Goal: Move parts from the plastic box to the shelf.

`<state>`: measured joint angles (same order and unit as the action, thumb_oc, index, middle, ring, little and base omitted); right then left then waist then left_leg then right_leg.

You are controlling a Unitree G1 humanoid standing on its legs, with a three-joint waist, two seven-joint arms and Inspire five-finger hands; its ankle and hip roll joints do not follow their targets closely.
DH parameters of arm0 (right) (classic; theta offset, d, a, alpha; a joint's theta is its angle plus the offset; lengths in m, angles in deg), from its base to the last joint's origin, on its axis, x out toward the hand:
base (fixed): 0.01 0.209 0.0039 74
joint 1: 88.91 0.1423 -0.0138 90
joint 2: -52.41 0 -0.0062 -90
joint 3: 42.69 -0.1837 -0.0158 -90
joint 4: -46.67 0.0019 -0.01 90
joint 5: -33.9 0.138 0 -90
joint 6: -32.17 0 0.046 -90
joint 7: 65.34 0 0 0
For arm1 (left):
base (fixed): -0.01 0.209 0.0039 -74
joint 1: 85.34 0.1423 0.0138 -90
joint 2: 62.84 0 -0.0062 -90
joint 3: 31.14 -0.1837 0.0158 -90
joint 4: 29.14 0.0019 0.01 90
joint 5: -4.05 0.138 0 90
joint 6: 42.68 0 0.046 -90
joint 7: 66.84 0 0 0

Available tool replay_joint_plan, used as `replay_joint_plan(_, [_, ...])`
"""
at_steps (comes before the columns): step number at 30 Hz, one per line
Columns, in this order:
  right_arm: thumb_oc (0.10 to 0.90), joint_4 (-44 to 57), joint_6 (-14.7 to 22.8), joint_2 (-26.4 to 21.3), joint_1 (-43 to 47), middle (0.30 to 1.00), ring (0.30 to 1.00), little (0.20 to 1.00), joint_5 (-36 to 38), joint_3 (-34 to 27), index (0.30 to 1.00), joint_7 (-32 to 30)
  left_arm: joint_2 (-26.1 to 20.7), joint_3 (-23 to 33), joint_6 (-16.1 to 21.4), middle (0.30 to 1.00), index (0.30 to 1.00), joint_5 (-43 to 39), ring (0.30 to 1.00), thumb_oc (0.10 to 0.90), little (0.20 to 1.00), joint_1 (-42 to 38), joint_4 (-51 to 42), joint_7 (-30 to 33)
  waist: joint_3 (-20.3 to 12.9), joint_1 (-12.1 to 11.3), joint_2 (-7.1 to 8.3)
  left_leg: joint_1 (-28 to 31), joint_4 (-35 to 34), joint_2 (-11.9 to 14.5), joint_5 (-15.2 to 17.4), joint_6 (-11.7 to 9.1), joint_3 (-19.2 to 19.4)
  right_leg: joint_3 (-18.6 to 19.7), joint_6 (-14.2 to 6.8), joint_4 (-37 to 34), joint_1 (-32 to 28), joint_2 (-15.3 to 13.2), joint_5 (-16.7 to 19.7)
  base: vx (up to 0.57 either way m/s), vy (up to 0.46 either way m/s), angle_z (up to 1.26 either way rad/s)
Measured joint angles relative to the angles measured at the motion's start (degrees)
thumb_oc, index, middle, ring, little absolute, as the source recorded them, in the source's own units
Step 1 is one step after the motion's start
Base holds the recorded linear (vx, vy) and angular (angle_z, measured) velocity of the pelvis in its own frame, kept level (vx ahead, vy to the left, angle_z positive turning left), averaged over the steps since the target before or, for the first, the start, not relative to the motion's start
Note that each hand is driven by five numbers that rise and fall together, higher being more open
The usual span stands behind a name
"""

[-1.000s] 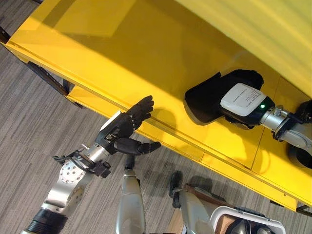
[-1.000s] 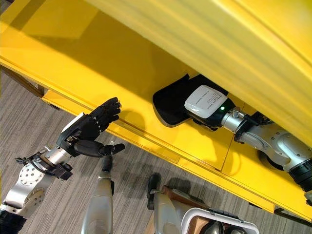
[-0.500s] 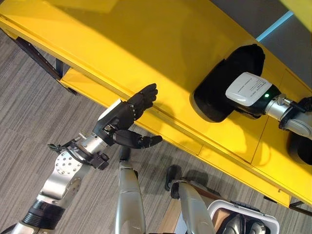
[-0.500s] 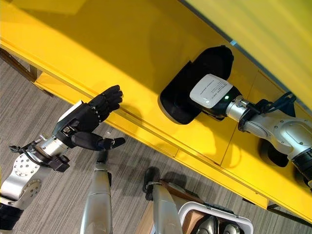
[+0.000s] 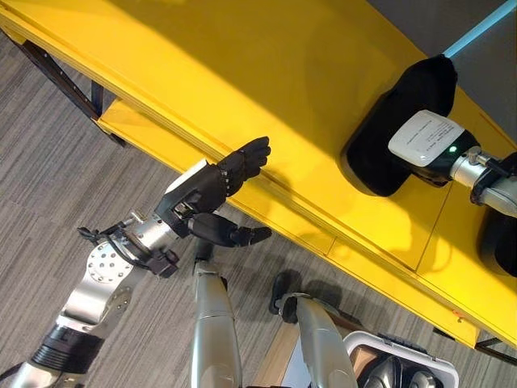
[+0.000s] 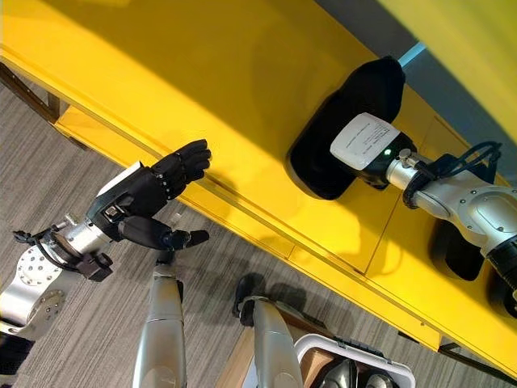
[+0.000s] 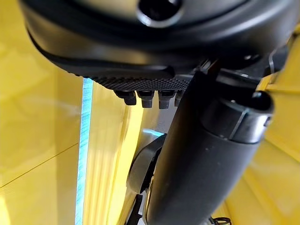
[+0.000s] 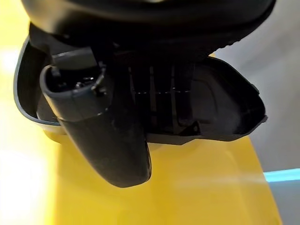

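- Left arm comes in from the lower left, forearm angled up toward the yellow shelf.
- Left hand sits at the shelf's front edge: fingers straight and close together, tips over the lip of the shelf board, thumb sticking out sideways below the edge over the grey floor. Released, nothing held.
- Left wrist view agrees: fingertips in a straight row, thumb extended, yellow shelf surface past them, no part between them.
- Shelf runs diagonally across the head views, with a lower yellow ledge under the front edge and a dark frame leg at far left.
- Right of centre: black part, a dark moulded shell, rests on the shelf top, its far end up near the back edge.
- Right hand is on that part, white cover on its back facing the camera; the arm comes in from the right edge, wrist roughly level over the shelf.
- Right wrist view: fingers lie down inside the hollow of the part, thumb curved over its rim, so it's a grasp on the part, which sits on the yellow surface.
- Bottom right: white-rimmed plastic box on the floor side, with dark parts in it.
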<state>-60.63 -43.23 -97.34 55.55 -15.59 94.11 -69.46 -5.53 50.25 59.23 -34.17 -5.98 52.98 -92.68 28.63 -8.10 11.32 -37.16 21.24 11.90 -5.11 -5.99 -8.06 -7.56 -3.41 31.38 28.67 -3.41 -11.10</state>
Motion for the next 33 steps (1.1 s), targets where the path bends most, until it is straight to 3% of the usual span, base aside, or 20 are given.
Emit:
replay_joint_plan(14, [0.4,-2.91,-1.4,0.2,7.49,0.3,0.3,0.3,0.01,7.36,0.3,0.39,-1.48,-0.14,-0.43,1.0,1.0,-1.98,1.0,0.9,1.0,0.12,0.04,-2.36,-0.05,0.07,-0.12,-1.48,0.88,0.57,-0.12,-0.28,-0.35,-0.83,0.48,2.25,1.95,-0.11,-0.62,0.0,-0.04,-0.01])
replay_joint_plan(20, [0.4,-3.63,-1.76,0.19,9.79,0.3,0.3,0.3,-0.06,8.38,0.3,-0.03,-4.4,-3.44,-5.07,1.0,1.0,-1.23,1.0,0.9,1.0,1.9,1.58,-3.65,-0.07,0.15,-0.17,-2.36,1.42,0.93,-0.31,-0.54,-0.22,-1.02,0.66,3.23,2.92,-0.06,-0.84,0.0,0.0,0.0])
replay_joint_plan(21, [0.573,-3.63,-1.89,0.19,9.97,0.542,0.542,0.542,-0.33,8.38,0.542,-0.32,-4.44,-4.19,-5.98,1.0,1.0,-0.77,1.0,0.9,1.0,3.04,2.2,-3.65,-0.07,0.19,-0.17,-2.58,1.64,0.93,-0.31,-0.54,-0.23,-1.04,0.65,3.36,3.08,-0.07,-0.88,0.0,0.0,0.0])
replay_joint_plan(22, [0.9,-3.64,-2.06,0.18,10.03,1.0,1.0,1.0,-0.78,8.38,1.0,-0.32,-4.49,-4.85,-6.35,1.0,1.0,-0.75,1.0,0.9,1.0,3.45,2.76,-3.65,-0.07,0.18,-0.17,-2.65,1.75,0.93,-0.29,-0.57,-0.21,-1.03,0.67,3.49,3.17,-0.1,-0.93,0.0,0.0,0.0])
replay_joint_plan(33, [0.9,-3.94,-5.78,0.19,12.02,1.0,1.0,1.0,-5.36,8.38,1.0,-0.12,-4.55,-6.57,-7.85,1.0,1.0,0.38,1.0,0.9,1.0,4.52,4.96,-3.57,-0.07,-0.35,-0.18,-2.86,1.92,0.89,-0.33,-0.67,-0.33,-1.11,1.17,5.45,4.13,-0.29,-1.87,0.0,0.0,0.0])
